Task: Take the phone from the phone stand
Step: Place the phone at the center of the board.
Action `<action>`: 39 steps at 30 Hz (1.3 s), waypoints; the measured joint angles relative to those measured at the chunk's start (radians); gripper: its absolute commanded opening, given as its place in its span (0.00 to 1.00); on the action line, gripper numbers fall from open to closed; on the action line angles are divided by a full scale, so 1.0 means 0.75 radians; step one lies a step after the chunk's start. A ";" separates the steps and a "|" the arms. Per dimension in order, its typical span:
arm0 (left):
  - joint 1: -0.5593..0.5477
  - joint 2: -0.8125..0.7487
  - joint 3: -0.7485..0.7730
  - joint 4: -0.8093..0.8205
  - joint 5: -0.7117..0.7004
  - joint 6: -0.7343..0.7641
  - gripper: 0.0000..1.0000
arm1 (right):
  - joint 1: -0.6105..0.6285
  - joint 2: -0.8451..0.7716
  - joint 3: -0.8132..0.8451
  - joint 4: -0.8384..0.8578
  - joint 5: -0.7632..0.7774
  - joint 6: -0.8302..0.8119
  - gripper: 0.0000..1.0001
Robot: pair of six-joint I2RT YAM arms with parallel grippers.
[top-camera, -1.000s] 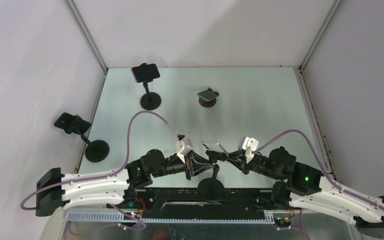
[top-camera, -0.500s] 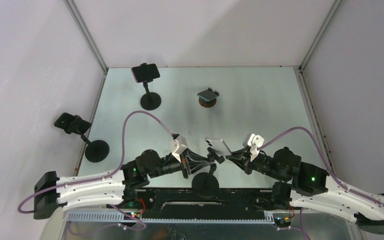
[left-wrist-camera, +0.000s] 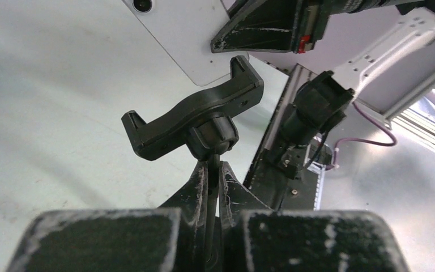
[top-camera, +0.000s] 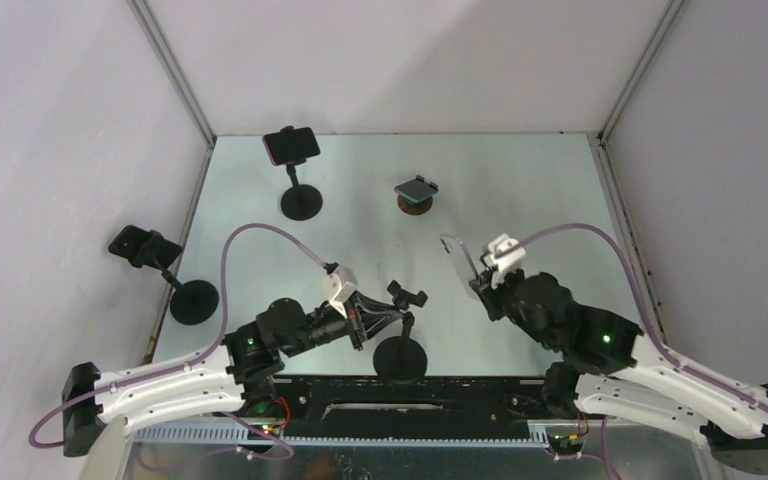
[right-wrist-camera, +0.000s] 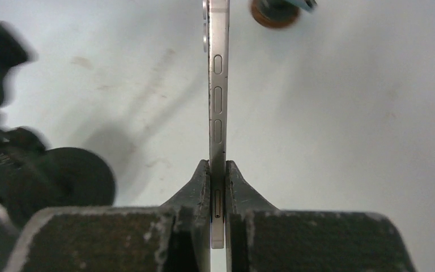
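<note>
My right claw [right-wrist-camera: 218, 170] has pulled the phone [right-wrist-camera: 218, 85] clear of the phone stand [left-wrist-camera: 195, 116], pinching its bottom edge. My left claw [left-wrist-camera: 212, 170] is clamped on the stem [left-wrist-camera: 215, 160] just below its emptied top. That should keep the stand from tipping as the phone leaves.

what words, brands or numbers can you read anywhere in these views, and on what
No text can be read in any view.
phone: only a bare metal edge with buttons, and a plain pale back in the left wrist view; no brand mark shows.
phone stand: plain black, no label.
far stands and what they hold: too small to tell.
</note>
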 measured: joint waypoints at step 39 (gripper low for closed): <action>0.009 -0.408 0.030 -0.561 -0.446 0.105 0.00 | -0.656 1.610 0.598 -0.363 0.013 0.290 0.49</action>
